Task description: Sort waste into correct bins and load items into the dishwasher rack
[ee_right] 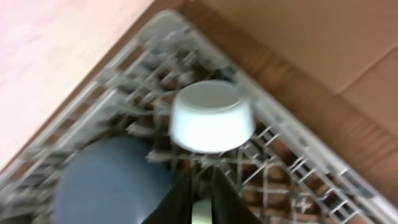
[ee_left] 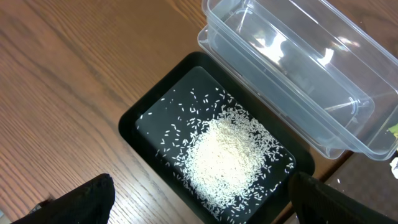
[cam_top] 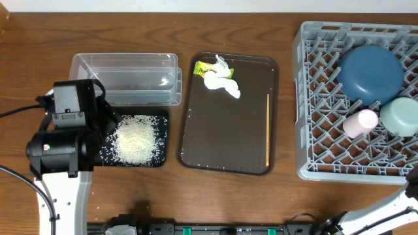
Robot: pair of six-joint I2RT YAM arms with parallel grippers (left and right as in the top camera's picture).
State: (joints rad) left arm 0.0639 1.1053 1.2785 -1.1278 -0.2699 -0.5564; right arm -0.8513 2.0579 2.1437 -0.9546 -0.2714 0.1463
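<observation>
Left pincer (ee_left: pixel 205 211) agape over rice heap (ee_left: pixel 227 155), black tray (ee_left: pixel 140 121) beneath

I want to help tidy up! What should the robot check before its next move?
1. Rice in the black tray: ok.
2. Left hand open, empty: ok.
3. Tissue and wrapper binned: not ok, both on the brown tray.
4. Stick in the rack: not ok, on that tray.
5. Cup, bowl, dish in the rack: ok.
6. Right hand empty: cannot tell, blurry.
</observation>
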